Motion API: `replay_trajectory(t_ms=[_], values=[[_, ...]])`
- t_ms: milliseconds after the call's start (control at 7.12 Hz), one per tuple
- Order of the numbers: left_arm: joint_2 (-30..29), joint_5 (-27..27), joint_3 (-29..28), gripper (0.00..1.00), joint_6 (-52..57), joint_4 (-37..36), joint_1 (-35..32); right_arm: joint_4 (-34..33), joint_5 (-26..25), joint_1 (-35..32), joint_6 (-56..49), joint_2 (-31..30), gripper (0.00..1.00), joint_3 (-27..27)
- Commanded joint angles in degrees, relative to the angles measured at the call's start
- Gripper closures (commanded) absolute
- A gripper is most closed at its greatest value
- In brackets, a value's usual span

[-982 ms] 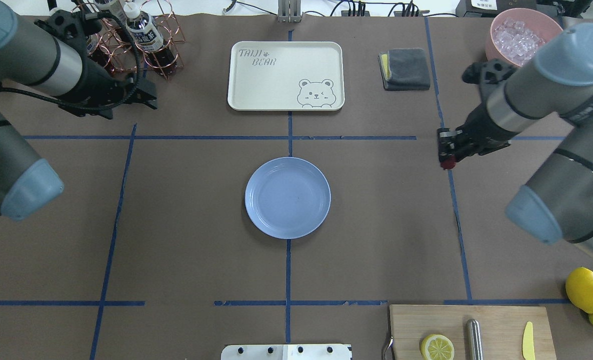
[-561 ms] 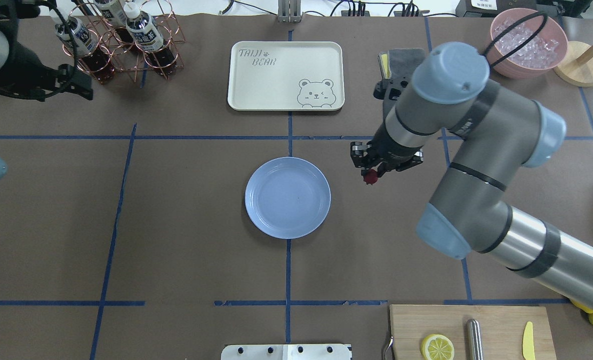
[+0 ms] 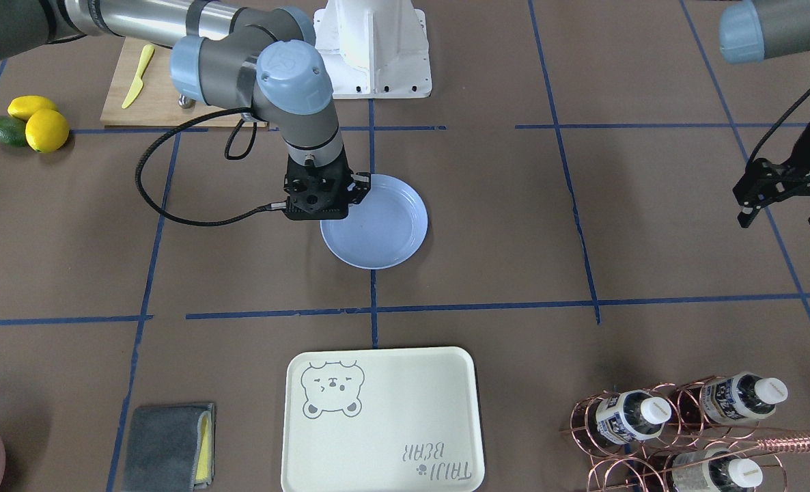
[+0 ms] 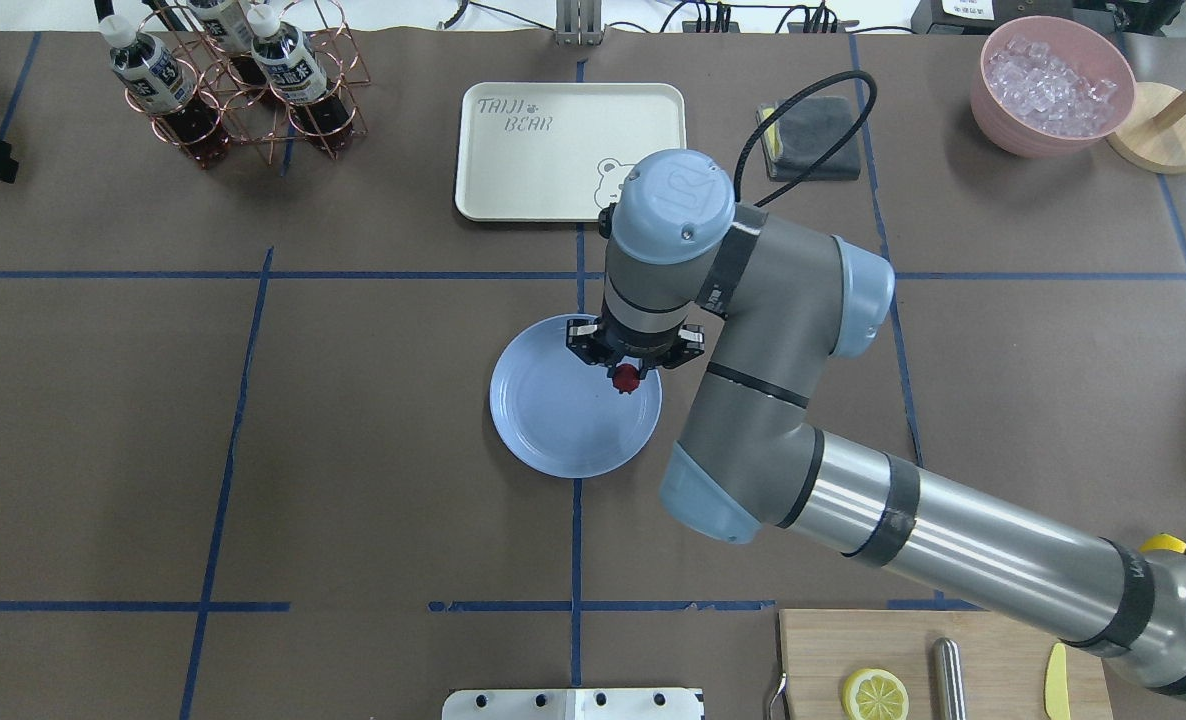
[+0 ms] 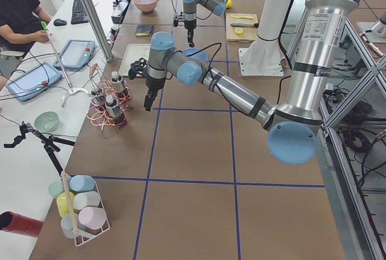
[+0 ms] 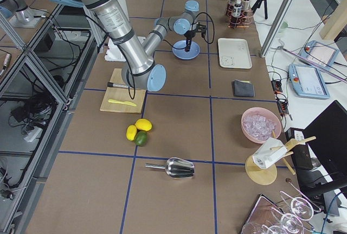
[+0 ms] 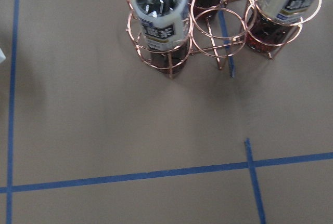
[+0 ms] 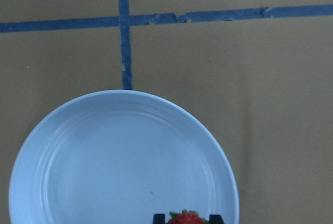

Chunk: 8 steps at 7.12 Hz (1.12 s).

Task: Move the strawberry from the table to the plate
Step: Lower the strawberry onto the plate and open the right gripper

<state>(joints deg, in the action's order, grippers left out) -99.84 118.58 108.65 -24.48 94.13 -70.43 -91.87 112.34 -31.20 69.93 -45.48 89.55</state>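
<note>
The pale blue plate (image 4: 553,430) lies at the middle of the brown table (image 4: 353,450). My right gripper (image 4: 626,372) hangs over the plate's far right part, shut on the small red strawberry (image 4: 626,377). In the right wrist view the strawberry (image 8: 184,218) sits between two dark fingertips (image 8: 158,218) above the plate (image 8: 104,172). From the front, the gripper body hides the berry over the plate (image 3: 384,239). My left gripper (image 3: 782,217) is far off at the table's left side, open and holding nothing.
A cream bear-print tray (image 4: 553,150) lies beyond the plate, with a grey cloth (image 4: 813,135) to its right. A copper rack of bottles (image 4: 238,85) stands far left. A cutting board with a lemon half (image 4: 874,694) sits near right; a pink bowl of ice (image 4: 1048,85) far right.
My right arm has swung left from the right tape line to above the plate, carrying the strawberry. The left arm has drawn back almost out of the overhead view's left edge.
</note>
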Motion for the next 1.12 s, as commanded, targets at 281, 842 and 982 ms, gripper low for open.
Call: replay_trajectory(t_ms=[281, 842, 982], values=[[1.1, 0.2, -1.3, 0.00, 2.2, 0.5, -1.2, 6.9, -3.4, 2.8, 0.6, 4.0, 1.00, -8.8], [1.2, 0.2, -1.3, 0.00, 2.2, 0.6, -1.2, 7.4, -4.5, 2.8, 0.6, 5.4, 0.87, -11.9], [1.2, 0.2, -1.3, 0.00, 2.2, 0.6, -1.2, 7.4, -4.5, 3.2, 0.6, 5.4, 0.32, -11.9]])
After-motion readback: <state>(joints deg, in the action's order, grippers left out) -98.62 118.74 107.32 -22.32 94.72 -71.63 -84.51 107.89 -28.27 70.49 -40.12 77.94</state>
